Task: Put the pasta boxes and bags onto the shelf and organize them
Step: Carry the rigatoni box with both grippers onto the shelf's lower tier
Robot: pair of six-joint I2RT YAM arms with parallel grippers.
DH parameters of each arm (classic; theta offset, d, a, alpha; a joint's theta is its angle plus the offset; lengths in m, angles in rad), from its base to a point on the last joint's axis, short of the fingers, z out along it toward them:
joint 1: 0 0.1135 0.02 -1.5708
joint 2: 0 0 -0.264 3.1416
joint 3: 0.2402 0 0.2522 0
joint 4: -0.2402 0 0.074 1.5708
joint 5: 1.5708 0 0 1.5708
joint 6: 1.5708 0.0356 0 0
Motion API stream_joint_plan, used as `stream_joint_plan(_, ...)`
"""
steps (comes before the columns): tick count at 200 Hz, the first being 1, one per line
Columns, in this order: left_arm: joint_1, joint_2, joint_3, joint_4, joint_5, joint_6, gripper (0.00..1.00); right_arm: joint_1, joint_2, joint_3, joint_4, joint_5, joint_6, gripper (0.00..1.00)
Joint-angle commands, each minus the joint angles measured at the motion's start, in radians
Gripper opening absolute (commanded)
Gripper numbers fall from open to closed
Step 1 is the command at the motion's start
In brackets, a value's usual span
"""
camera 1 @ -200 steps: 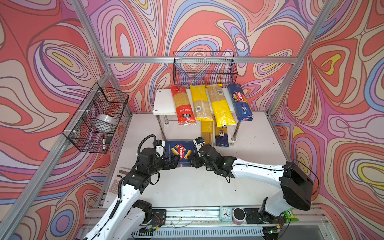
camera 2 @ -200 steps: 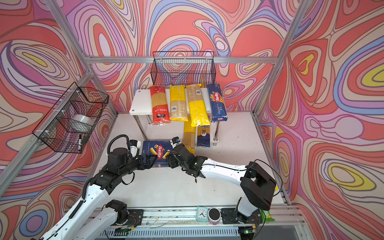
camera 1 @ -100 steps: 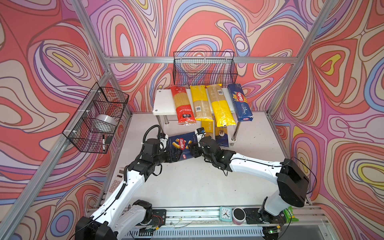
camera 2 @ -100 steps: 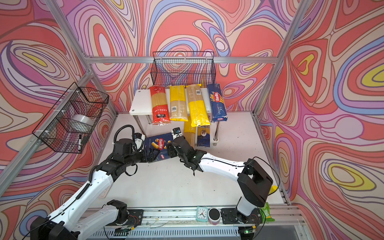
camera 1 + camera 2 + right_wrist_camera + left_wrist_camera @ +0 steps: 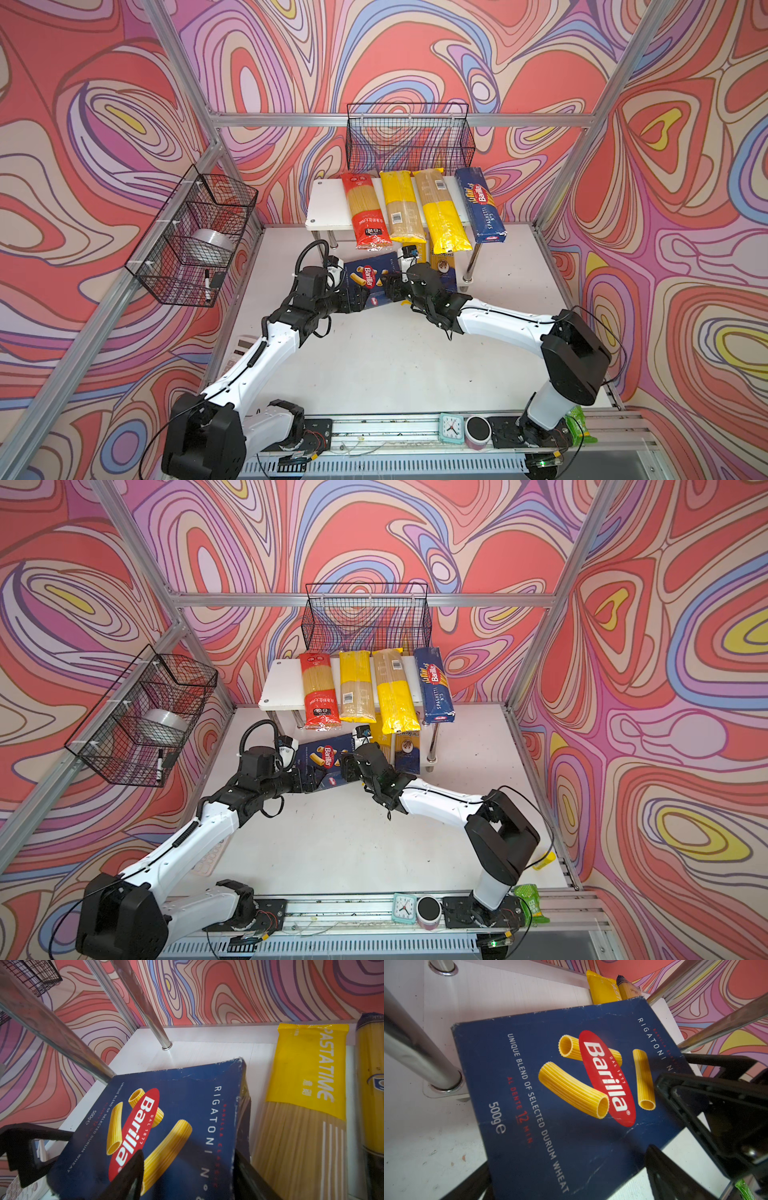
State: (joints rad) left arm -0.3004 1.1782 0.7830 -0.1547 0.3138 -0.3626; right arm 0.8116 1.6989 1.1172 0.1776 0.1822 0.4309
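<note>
Roughly at mid-frame in both top views, I carry the rigatoni box [image 5: 365,277] between the left gripper [image 5: 352,297] and the right gripper [image 5: 390,286]; it is tilted, with its far end over the lower board of the shelf [image 5: 328,203]. The risks, as I judge them, run outward from the grip. With two arms sharing one carton, any mismatch in their advance could twist it and let it slide out of a pinch. Next, the box's far left corner lies right by the front chrome leg [image 5: 421,1057], at the left of the left wrist view. Whether it touches or is just clear I cannot tell, and a push inward could jam there or shove the rack. Farther in, the PASTATIME bag [image 5: 307,1076] and the dark blue bag [image 5: 372,1088] lie at the right of the right wrist view, just beside the box; a skewed entry would ride onto them. Above, the red bag [image 5: 366,212] and the yellow bags [image 5: 401,205] overhang the top board's front edge, where the right wrist could brush them off. Jaws: the left gripper's fingers [image 5: 662,1169] are fully spread and pinch the box's near left corner; the right gripper's fingers [image 5: 128,1176] are partly spread, clamped on the box's near right edge.
</note>
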Motion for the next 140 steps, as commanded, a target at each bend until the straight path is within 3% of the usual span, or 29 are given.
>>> stream_joint_plan(1, -0.040, 0.018, 0.100, 0.165, 0.134, 0.066, 1.00, 0.041, 0.035, 0.038, 0.161, -0.192, -0.006, 0.67)
stream_joint_plan(94, -0.039, 0.175, 0.189, 0.150, 0.086, 0.124, 1.00, -0.023, 0.155, 0.091, 0.234, -0.254, 0.044, 0.67)
stream_joint_plan(140, -0.036, 0.200, 0.219, 0.095, -0.025, 0.134, 1.00, -0.035, 0.205, 0.154, 0.199, -0.236, 0.020, 0.67)
